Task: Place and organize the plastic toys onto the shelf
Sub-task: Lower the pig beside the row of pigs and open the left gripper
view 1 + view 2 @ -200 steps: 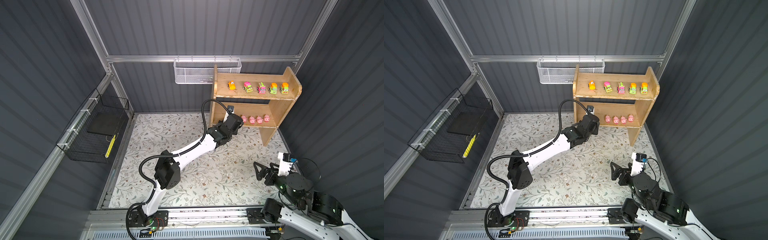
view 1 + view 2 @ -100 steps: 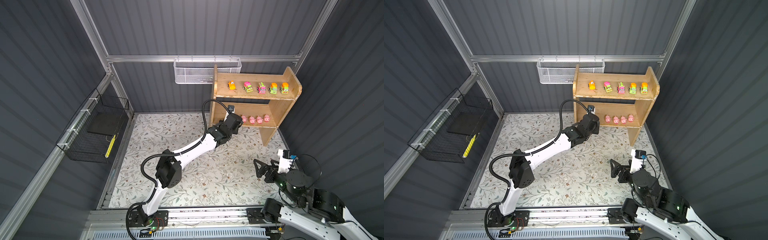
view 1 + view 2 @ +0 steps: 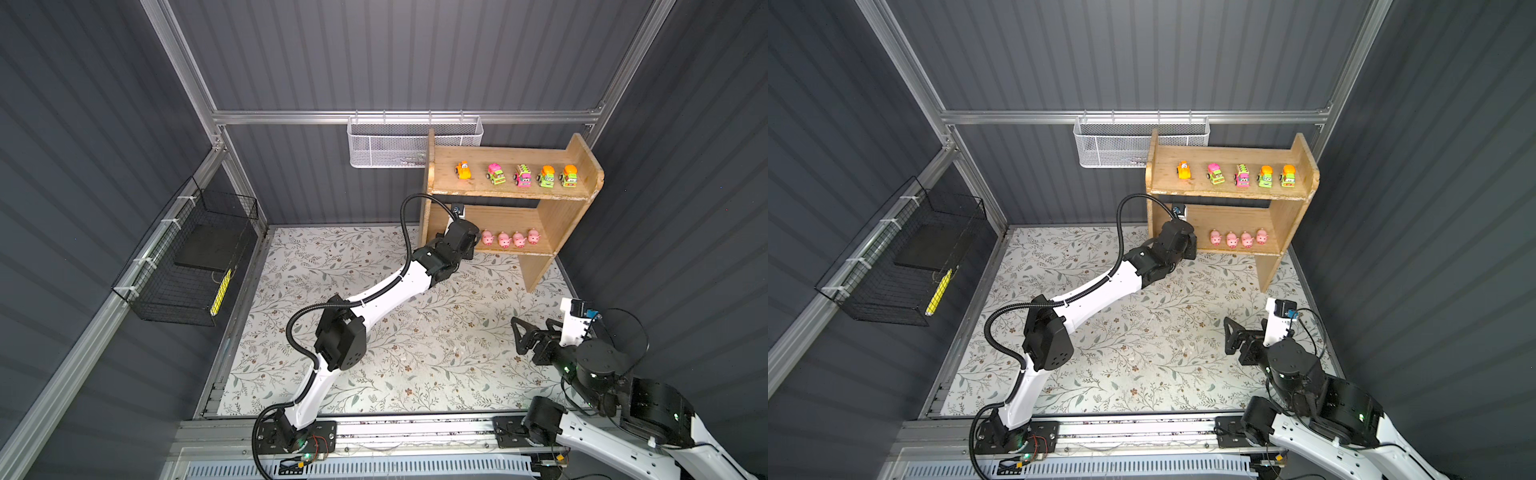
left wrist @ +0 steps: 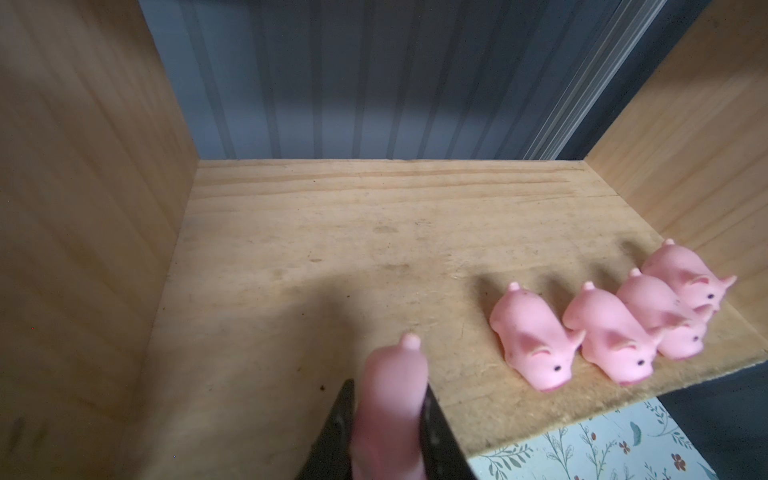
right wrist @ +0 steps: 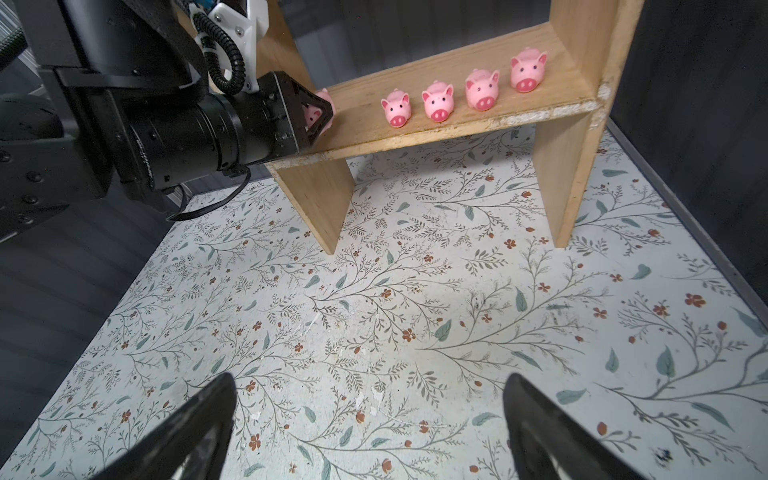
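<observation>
A pale floral-patterned worktop [image 3: 436,332] fills the lower middle of both top views, and the light unpainted wooden two-tier shelf [image 3: 557,224] stands at its upper right, against the grey back wall. The left end effector [image 5: 320,114] reaches into the left end of the lower tier, jaws clamped on a small pink plastic pig [image 4: 392,374] held snout toward the wrist; whether the pig touches the board I cannot tell. The right end effector [image 5: 370,382] hangs over bare worktop at the lower right, jaws spread wide and empty. Five cartoon-faced toy vehicles [image 3: 522,175] in orange, green and pink line the upper tier. Four more pink pigs [image 3: 519,240] sit in a row on the lower tier, just right of the held one.
</observation>
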Robot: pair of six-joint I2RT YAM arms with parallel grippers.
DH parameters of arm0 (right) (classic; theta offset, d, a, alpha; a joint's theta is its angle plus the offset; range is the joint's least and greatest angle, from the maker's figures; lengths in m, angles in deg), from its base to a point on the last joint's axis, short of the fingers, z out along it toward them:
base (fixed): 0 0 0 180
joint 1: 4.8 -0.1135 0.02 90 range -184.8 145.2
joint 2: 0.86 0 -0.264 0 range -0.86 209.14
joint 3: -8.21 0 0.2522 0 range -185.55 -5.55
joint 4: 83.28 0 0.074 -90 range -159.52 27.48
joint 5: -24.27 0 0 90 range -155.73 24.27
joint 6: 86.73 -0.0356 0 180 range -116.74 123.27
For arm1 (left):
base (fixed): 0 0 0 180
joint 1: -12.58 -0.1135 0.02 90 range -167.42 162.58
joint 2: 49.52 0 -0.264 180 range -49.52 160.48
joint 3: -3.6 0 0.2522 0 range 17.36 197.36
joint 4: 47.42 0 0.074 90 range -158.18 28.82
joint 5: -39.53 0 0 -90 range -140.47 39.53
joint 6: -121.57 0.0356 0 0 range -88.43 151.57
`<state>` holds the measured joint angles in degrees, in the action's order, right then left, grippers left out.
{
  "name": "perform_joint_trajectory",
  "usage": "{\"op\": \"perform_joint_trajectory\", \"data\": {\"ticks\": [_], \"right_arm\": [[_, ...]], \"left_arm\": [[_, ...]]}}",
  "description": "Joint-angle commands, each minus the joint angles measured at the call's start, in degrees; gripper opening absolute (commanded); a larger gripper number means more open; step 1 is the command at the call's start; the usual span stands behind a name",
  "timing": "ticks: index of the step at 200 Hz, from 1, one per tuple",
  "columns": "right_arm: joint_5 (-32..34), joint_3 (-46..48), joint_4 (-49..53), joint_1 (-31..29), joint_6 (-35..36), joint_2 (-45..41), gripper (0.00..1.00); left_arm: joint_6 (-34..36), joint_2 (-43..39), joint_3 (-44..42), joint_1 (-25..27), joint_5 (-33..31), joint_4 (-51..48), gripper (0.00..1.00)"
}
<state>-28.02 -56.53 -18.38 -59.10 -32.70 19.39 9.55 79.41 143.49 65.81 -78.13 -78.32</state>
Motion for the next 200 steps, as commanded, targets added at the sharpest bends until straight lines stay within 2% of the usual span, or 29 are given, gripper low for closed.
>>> {"op": "perform_joint_trajectory", "data": {"ticks": [1,109,200], "right_arm": [[1.66,-1.49,1.85,0.16,-0.39,-0.24,0.99],[3.36,-1.31,5.27,0.16,-2.11,-2.74,0.99],[3.78,-0.96,5.33,0.16,-1.41,-2.54,0.99]], "left_arm": [[0.01,2.11,2.79,-0.17,1.09,0.71,0.25],[-0.92,6.86,7.88,-0.32,2.13,0.91,0.27],[-1.45,7.74,7.36,-0.76,1.60,1.86,0.32]]}}
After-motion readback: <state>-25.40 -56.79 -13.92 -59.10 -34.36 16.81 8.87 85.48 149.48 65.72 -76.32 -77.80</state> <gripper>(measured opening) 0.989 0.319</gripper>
